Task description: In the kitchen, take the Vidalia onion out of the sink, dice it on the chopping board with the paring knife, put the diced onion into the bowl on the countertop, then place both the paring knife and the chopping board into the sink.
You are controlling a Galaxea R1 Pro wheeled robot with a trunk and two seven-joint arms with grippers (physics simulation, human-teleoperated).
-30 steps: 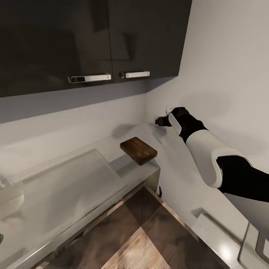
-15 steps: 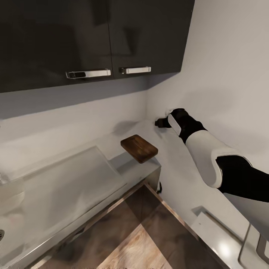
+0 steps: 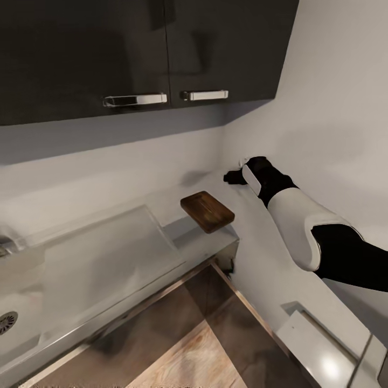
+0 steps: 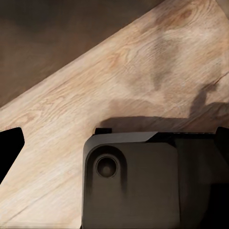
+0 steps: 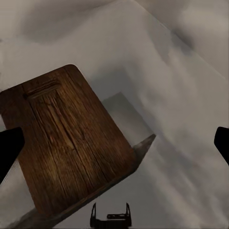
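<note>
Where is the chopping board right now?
In the head view the board lies flat on the countertop near the corner, right of the sink and left of the right pincer.

No lettering, label, brand mark, number or sign can be read anywhere in these views. The chopping board point(image 3: 207, 212) carries only its wood grain and a slot handle (no stamp or logo on the face seen from the right wrist camera). The black upper cabinets point(image 3: 134, 48) are plain gloss with bare chrome handles point(image 3: 134, 99) — nothing printed on either. The countertop point(image 3: 205, 242) and the wood floor point(image 4: 95, 95) are unmarked, and the dark housing point(image 4: 138, 181) in the left wrist view shows a round recess — no text.
</note>
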